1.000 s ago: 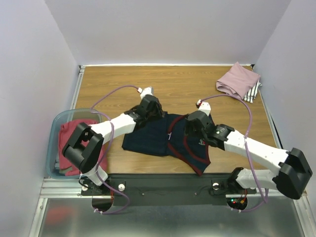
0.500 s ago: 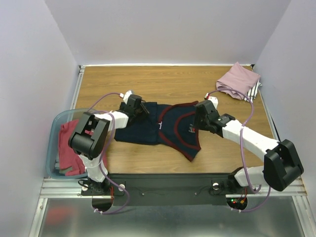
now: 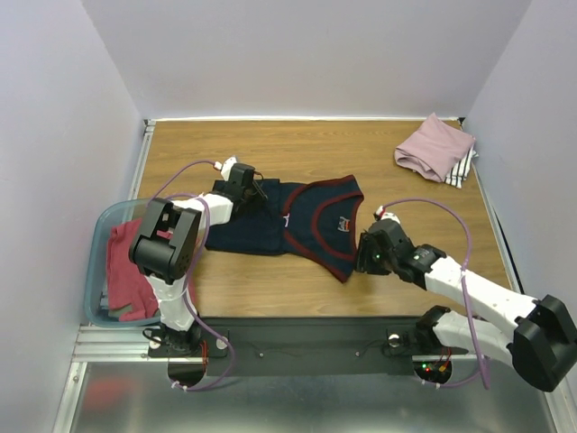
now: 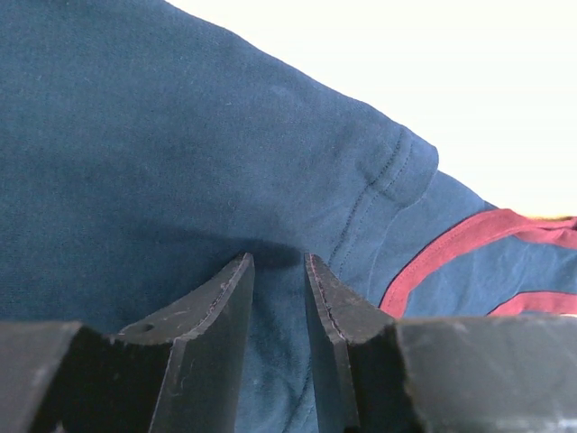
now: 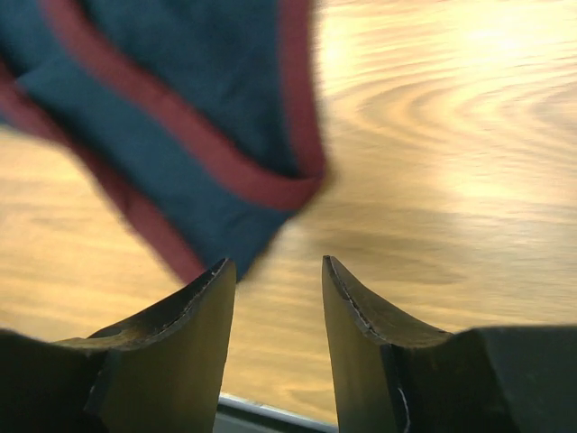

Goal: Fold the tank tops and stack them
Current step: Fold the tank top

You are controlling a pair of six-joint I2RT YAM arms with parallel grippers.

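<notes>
**Navy jersey spread mid-table; right fingers empty beside its strap**

We find the navy jersey (image 3: 261, 227) lying flat at the middle of the table (image 3: 315, 149), its long axis running from the left edge toward the right. The hem lies leftward and the maroon-trimmed straps rightward.

The left gripper (image 3: 251, 190) sits on the jersey's left half. Its fingers show only a narrow gap, with the tips against the cloth, and we cannot tell whether a fold is pinched.

The right gripper (image 5: 278, 263) has its fingers apart, with bare wood between them. The strap end lies just ahead and to their left, toward the near edge, so we judge the right arm the nearer to it.

The pink tank top (image 3: 433, 146) rests on the striped one (image 3: 462, 170) at the far right corner. The red ones (image 3: 126, 271) sit in the teal tub (image 3: 94, 280).
</notes>
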